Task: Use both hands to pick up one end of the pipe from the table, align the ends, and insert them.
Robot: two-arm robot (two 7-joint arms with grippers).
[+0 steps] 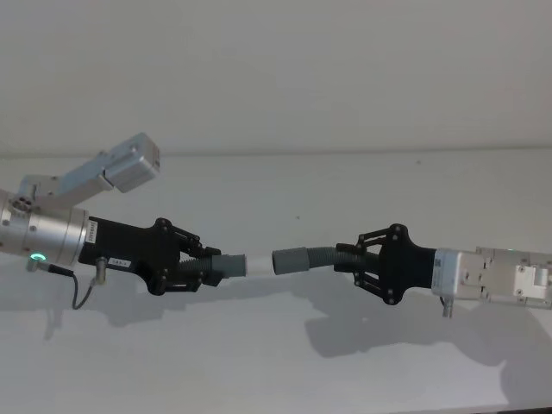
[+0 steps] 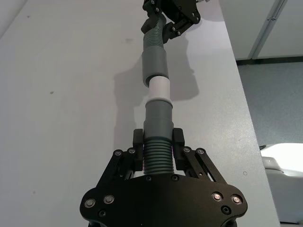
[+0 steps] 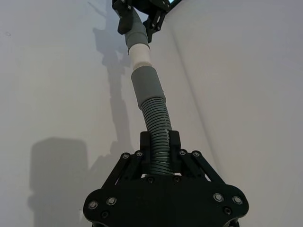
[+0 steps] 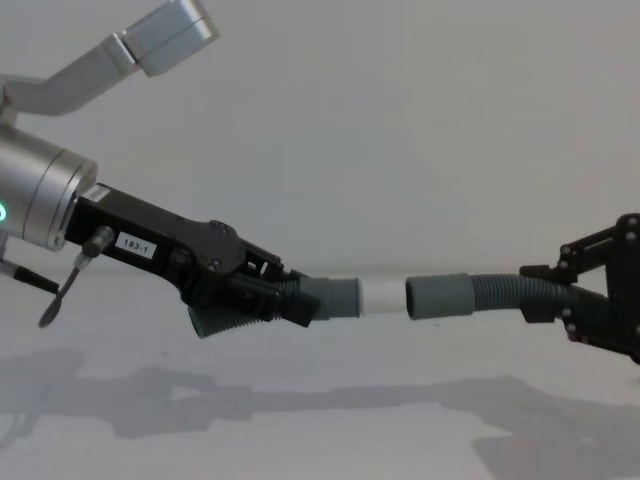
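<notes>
Both pipe pieces are held in the air above the white table, end to end in one line. My left gripper is shut on the ribbed part of the left piece. Its grey cuff carries the white tip, which points right. My right gripper is shut on the ribbed part of the right piece. That piece's wider socket cuff points left. The white tip meets the mouth of the socket cuff; how deep it sits is hidden.
Shadows of both arms fall on the bare table under the pipe. In the left wrist view the table's edge runs beside the pipe, with grey floor beyond it. A plain wall stands behind the table.
</notes>
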